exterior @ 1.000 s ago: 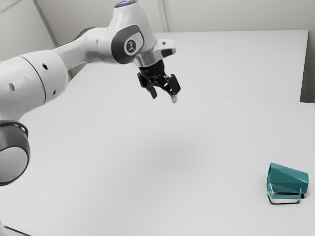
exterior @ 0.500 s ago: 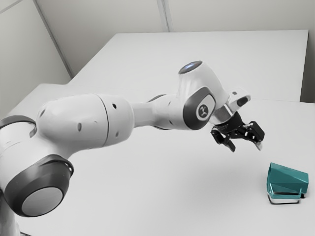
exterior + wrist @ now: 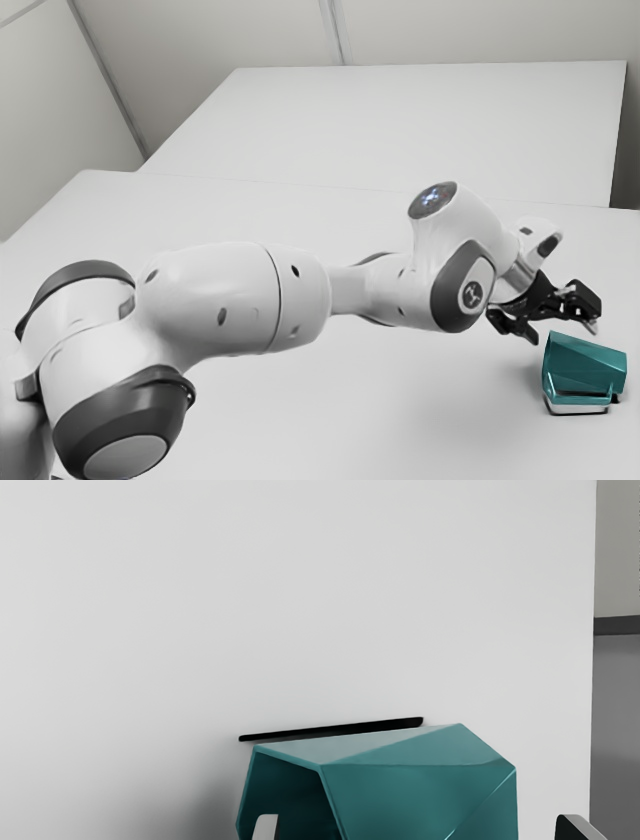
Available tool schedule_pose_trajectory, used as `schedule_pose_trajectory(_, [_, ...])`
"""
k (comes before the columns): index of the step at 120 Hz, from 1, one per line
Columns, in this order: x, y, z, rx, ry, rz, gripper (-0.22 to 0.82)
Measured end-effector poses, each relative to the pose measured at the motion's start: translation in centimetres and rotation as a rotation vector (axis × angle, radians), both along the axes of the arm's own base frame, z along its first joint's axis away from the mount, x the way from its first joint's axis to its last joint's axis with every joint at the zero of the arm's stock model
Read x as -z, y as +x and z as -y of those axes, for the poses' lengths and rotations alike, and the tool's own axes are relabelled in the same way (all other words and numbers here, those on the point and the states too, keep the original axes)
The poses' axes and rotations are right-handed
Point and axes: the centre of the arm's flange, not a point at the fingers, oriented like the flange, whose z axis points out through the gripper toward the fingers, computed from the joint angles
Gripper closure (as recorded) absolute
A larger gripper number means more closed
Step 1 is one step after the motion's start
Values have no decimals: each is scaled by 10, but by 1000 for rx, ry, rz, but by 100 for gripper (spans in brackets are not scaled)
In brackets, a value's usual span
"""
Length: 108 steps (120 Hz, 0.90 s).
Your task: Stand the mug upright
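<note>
Two fingers [image 3: 266, 828] wide apart, our hand [image 3: 565, 331] beside the toppled mug [image 3: 585, 367]; best we centre over it before closing gently.

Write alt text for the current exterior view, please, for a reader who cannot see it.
A teal mug lies on its side on a pale table, at the exterior view's right. A white robot arm extends from the exterior view's left, its black gripper open close to the mug.
</note>
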Motion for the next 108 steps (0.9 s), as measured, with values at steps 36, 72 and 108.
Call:
schedule_pose_trajectory(36, [18, -20, 28, 27, 25, 61, 1])
schedule_pose_trajectory(72, [31, -23, 37, 25, 38, 125, 6])
schedule_pose_trajectory(108, [14, -24, 50, 11, -10, 184, 32])
